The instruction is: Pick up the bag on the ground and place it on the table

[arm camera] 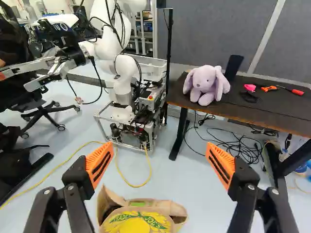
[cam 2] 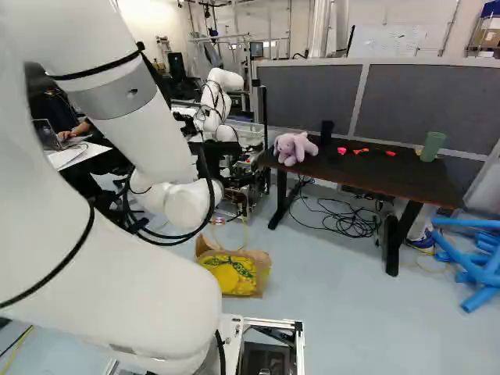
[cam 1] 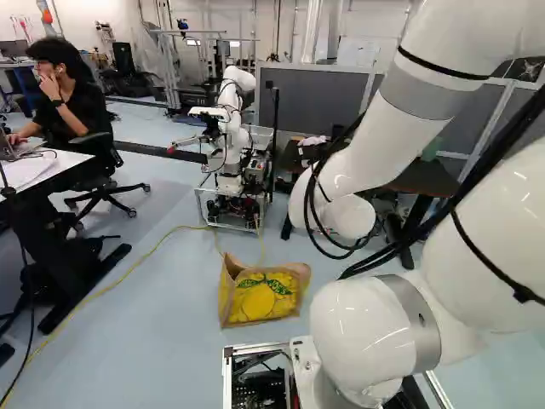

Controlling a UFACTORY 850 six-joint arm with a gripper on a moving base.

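Pale blue floor (cam 1: 153,341) runs under everything, and at the far left of the left base view a white surface (cam 1: 72,160) with papers on it stands beside a black wheeled chair (cam 1: 108,192). A yellow cable (cam 1: 192,227) trails rightward over the floor to the metal frame of another robot (cam 1: 230,162), whose white arm is bent. Nearer the cameras, the brown bag (cam 1: 255,298), its front printed with yellow lemons and green leaves, sits on the floor beside the base. Seen from the wrist, the pincer (arm camera: 159,165) is wide open, its orange pads well apart; the bag's gaping top lies ahead of and below the gap, touching neither finger.

Farther right, a dark surface (cam 2: 375,173) stands before grey partitions (cam 2: 437,101). Along it, left to right, are a floppy-eared lilac toy rabbit (cam 2: 294,148), a black upright object (cam 2: 326,131), a small pink item (arm camera: 250,88), an orange one (arm camera: 268,89), a red-handled item (arm camera: 297,92) and a green cup (cam 2: 431,146). Black cables (cam 2: 349,223) lie tangled beneath. Blue tubes (cam 2: 480,269) are heaped at the far right of the right base view.
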